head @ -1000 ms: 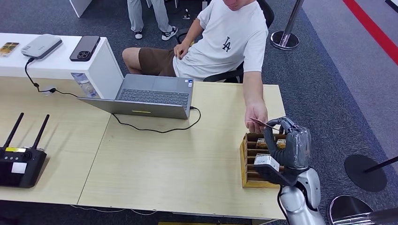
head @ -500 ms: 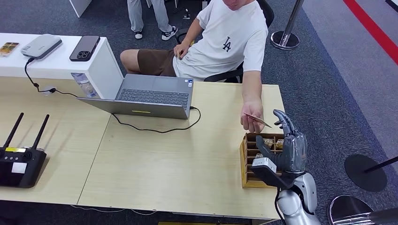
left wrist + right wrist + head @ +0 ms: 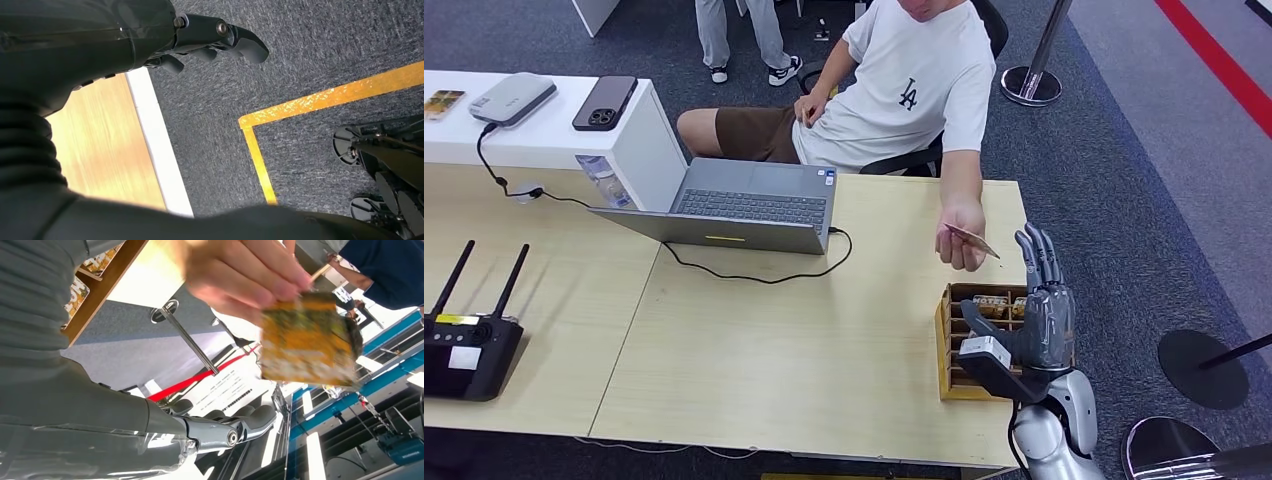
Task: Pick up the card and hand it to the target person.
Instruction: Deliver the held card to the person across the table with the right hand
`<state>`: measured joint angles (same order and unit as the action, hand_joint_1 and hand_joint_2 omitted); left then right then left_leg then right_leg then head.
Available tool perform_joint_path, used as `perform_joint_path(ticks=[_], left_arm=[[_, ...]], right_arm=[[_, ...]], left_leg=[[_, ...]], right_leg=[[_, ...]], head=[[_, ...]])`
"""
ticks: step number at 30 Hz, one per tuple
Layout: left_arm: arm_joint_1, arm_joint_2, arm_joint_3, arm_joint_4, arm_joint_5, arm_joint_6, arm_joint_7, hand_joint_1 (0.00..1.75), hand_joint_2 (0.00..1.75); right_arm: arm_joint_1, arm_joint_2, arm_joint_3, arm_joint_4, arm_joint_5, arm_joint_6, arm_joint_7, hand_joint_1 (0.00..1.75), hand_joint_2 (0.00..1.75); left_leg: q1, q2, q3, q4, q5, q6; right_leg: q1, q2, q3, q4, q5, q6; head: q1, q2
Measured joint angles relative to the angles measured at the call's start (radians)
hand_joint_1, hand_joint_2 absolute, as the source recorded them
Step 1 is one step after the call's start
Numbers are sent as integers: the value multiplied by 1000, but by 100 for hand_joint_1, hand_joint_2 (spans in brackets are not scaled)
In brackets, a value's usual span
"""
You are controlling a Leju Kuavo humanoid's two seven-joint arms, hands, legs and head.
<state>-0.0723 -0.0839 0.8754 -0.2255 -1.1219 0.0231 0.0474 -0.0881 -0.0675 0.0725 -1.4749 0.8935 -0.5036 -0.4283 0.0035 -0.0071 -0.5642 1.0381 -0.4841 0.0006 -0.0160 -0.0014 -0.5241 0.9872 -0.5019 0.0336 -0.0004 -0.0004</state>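
The orange-patterned card (image 3: 973, 240) is pinched in the hand (image 3: 957, 243) of the seated person in a white T-shirt, just inside the table's right edge. In the right wrist view the card (image 3: 307, 340) hangs from that person's fingers (image 3: 245, 275), apart from my own fingers (image 3: 225, 427). My right hand (image 3: 1044, 310) stands upright below the card with its fingers straight and spread, holding nothing, above the wooden card holder (image 3: 951, 340). My left hand (image 3: 215, 37) hangs beside the table over grey carpet, with nothing in it.
A grey laptop (image 3: 754, 205) with a black cable lies in the middle of the table. A black router (image 3: 469, 340) sits at the left, a phone (image 3: 604, 102) on the white counter. Stanchion bases (image 3: 1030, 85) stand on the carpet to the right.
The person has taken the card from my right hand and drawn it back toward themselves. My right hand's fingers have uncurled and straightened upward.
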Motion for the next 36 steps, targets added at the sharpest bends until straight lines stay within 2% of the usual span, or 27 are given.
perform_joint_path(ticks=[15,21,25,29,36], left_arm=[[0,1,1,0,0,1,0,0,0],[1,2,11,0,3,3,4,0,0],[2,3,23,0,8,5,10,0,0],[2,4,31,0,11,12,14,0,0],[2,4,46,1,12,18,23,0,0]], right_arm=[[0,0,0,0,-8,-7,0,0,175],[12,-2,-28,-40,-151,-63,-51,0,175],[43,-16,-113,-125,-303,-88,-98,0,175],[80,-28,-239,-192,-403,-90,-127,0,175],[121,-22,-465,-211,-532,-14,-173,0,175]], left_leg=[[0,0,0,0,0,0],[0,0,0,0,0,0],[0,0,0,0,0,0],[-1,0,0,0,0,0],[-1,-1,0,0,-1,0]], right_leg=[[0,0,0,0,0,0],[0,0,0,0,0,0],[0,0,-1,0,0,0],[-1,0,-1,0,0,0],[-1,-1,-1,0,0,0]], head=[[0,0],[0,0],[0,0],[0,0],[0,0]])
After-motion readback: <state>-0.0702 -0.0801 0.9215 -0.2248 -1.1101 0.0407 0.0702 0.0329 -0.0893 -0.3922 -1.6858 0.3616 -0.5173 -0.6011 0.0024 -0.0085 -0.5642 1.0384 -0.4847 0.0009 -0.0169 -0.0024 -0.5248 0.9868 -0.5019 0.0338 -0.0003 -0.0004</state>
